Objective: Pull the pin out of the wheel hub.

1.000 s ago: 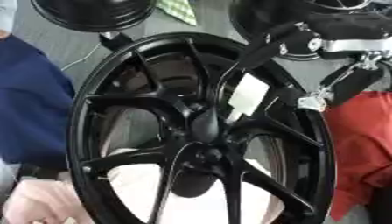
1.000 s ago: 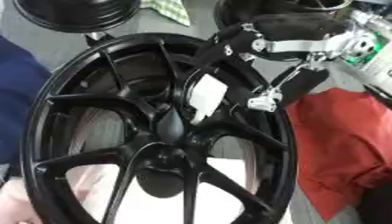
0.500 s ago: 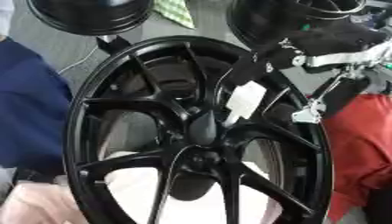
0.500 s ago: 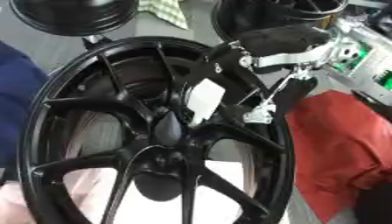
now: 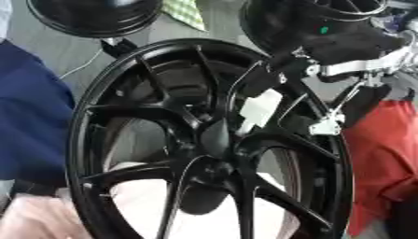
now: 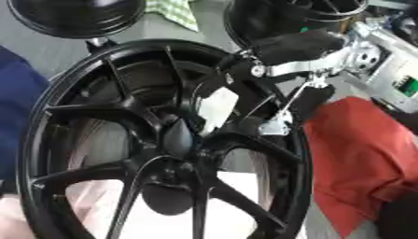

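Black and glossy, the wheel hub [image 5: 204,140] fills most of both views, standing tilted with its spokes meeting at a dark centre cap [image 5: 214,136]. The robot's right hand [image 6: 245,74] comes in from the upper right and reaches over the rim into the upper spokes; whether its fingers are curled or straight cannot be told, because they merge with the black metal. A white tag [image 5: 260,108] sits on a spoke just below this hand. The pin itself cannot be made out. A red cloth [image 6: 359,154] lies to the right of the hub, and a blue sleeve [image 5: 29,116] shows at the left edge.
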{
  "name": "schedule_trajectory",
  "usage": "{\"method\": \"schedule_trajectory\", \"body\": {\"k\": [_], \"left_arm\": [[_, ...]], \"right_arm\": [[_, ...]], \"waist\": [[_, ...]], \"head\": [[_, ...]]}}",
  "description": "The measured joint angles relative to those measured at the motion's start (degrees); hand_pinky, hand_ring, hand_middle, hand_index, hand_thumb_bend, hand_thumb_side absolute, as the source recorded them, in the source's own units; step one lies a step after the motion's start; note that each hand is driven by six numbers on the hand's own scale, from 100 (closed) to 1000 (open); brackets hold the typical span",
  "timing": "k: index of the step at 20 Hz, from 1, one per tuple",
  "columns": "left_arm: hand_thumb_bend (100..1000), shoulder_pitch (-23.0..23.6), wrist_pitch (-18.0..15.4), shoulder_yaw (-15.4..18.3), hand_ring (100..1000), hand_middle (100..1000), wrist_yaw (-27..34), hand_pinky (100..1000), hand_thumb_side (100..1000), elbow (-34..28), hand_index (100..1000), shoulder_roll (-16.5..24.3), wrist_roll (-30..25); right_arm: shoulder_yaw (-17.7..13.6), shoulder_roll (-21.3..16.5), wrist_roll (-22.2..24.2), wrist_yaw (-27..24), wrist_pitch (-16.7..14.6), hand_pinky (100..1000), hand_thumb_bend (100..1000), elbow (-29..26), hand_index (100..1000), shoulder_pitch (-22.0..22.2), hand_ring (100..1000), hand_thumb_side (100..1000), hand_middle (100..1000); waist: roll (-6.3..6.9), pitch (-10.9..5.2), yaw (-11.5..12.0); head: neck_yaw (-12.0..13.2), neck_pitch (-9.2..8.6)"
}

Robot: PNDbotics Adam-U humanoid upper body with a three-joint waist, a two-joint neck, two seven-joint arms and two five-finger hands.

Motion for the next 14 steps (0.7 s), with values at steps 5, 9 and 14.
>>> {"method": "schedule_trajectory", "body": {"k": [5, 9, 14], "left_arm": [[669, 0.0, 0.0, 0.0, 523, 467, 0.0, 650, 398, 0.0, 695, 0.0, -0.1], [669, 0.0, 0.1, 0.0, 523, 467, 0.0, 650, 396, 0.0, 695, 0.0, -0.1], [669, 0.0, 0.1, 0.0, 523, 467, 0.1, 651, 395, 0.0, 695, 0.0, -0.1]], "right_arm": [[0.0, 0.1, -3.5, 1.2, 0.2, 895, 164, 0.0, 928, 0.0, 900, 254, 849], [0.6, 0.7, -4.5, 2.5, 0.4, 891, 154, 0.0, 927, 0.1, 898, 262, 847], [1.1, 1.0, -4.6, 3.4, 0.4, 893, 156, 0.0, 928, 0.6, 899, 279, 847]], "waist": [[-0.1, 0.32, 0.0], [-0.41, 0.65, 0.2], [-0.65, 0.89, 0.3]], "head": [[0.0, -0.1], [0.0, -0.55], [0.0, -0.56]]}}
